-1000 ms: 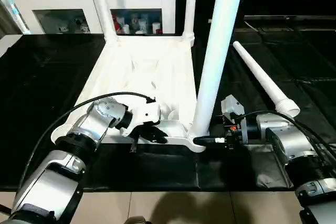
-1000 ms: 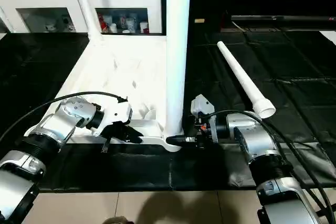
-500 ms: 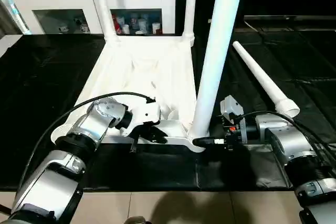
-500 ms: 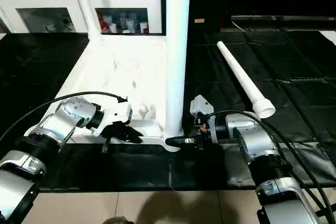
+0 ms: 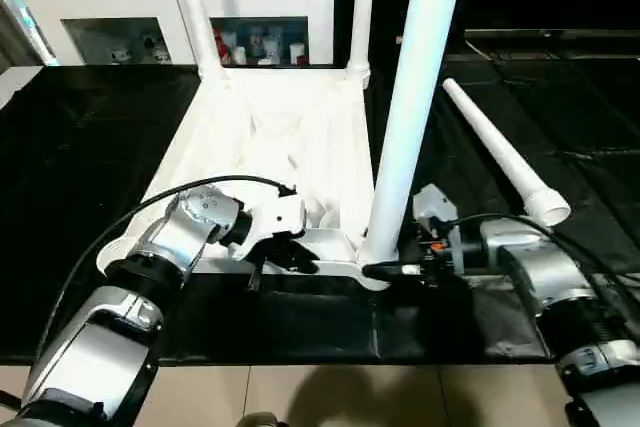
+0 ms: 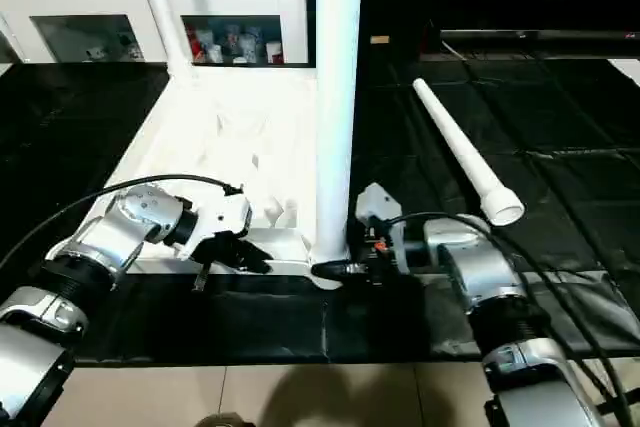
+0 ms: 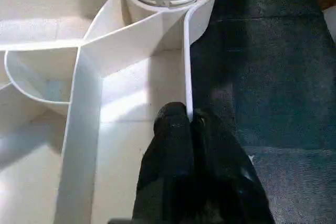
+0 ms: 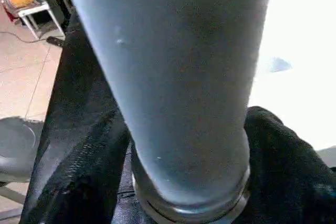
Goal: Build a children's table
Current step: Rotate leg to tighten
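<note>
The right gripper [image 5: 385, 269] is clasping the base of the upright leg [image 5: 410, 117], one black finger on each side where it is entering the tabletop's [image 5: 280, 137] near corner socket; the leg's long axis is rising straight up across the level gripper. The left gripper [image 7: 189, 124] is pinching the thin rim wall beside that socket, steadying the overturned top. The last loose leg [image 5: 505, 155] is lying just beyond the right arm, the nearer one.
</note>
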Tool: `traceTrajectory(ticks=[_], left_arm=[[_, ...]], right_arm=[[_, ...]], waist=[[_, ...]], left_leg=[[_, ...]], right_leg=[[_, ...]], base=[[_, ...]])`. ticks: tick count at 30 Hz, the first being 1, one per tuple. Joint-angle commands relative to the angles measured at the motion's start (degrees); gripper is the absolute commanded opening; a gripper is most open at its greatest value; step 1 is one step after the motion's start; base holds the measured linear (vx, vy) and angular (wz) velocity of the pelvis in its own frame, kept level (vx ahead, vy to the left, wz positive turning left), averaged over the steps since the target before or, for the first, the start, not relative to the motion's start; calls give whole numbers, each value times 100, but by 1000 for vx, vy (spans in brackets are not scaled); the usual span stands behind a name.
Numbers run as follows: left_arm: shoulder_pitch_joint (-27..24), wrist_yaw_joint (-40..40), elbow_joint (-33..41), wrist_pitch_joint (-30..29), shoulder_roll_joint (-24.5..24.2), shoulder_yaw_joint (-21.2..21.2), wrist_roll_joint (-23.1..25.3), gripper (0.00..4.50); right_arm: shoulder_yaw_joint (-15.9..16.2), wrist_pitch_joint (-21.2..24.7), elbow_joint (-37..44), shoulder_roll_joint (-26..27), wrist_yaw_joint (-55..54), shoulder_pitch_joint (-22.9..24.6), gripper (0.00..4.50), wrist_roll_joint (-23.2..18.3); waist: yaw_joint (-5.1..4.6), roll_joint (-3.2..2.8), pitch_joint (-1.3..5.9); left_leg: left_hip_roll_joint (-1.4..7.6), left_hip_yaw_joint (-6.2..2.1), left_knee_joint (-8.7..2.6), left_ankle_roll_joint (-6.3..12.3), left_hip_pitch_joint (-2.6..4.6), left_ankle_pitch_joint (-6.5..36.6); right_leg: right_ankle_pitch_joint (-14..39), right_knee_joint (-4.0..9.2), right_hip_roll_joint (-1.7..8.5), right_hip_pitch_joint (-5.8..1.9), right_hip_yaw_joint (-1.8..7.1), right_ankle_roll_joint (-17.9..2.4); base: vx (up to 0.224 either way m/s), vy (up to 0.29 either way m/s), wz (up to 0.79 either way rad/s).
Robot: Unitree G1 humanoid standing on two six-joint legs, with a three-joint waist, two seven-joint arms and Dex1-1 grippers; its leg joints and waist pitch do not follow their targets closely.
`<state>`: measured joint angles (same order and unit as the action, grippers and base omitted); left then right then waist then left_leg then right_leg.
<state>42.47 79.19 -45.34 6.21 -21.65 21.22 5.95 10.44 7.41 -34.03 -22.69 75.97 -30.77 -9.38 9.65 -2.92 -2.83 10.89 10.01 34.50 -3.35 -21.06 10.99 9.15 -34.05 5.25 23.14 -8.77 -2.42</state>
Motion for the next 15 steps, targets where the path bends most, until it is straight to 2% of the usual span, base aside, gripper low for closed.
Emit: traceTrajectory(ticks=[1, 6, 10, 13, 15], left_arm=[[104, 79, -36, 78, 14, 125, 104, 0], [98, 96, -30, 65, 10, 130, 106, 0], [58, 101, 0, 13, 23, 127, 89, 0], [-9, 57, 97, -184, 101, 77, 6, 0], [-68, -78, 213, -452, 221, -1, -86, 0]], right_arm=[[61, 62, 39, 53, 92, 23, 304, -63], [77, 108, 132, 47, 172, 96, 276, -105], [76, 139, 242, 56, 167, 217, 269, -130], [42, 206, 420, 146, 45, 411, 267, -214], [-16, 261, 529, 292, -288, 563, 266, -227]], waist=[[-35, 30, 463], [-36, 26, 459], [-28, 29, 456], [-17, 25, 456], [-24, 15, 440]], left_leg=[[316, -100, -353, 419, 50, 871], [316, -101, -356, 418, 50, 898], [321, -102, -361, 414, 57, 917], [322, -103, -362, 418, 54, 911], [329, -106, -377, 362, 64, 1025]], right_leg=[[1524, 411, 472, -346, 399, -811], [1509, 410, 469, -348, 397, -828], [1581, 424, 472, -348, 402, -782], [1554, 420, 478, -346, 401, -801], [1751, 447, 488, -345, 401, -773]], base=[[0, 0, 0], [0, 0, 0], [0, 0, 0], [0, 0, 0], [0, 0, 0]])
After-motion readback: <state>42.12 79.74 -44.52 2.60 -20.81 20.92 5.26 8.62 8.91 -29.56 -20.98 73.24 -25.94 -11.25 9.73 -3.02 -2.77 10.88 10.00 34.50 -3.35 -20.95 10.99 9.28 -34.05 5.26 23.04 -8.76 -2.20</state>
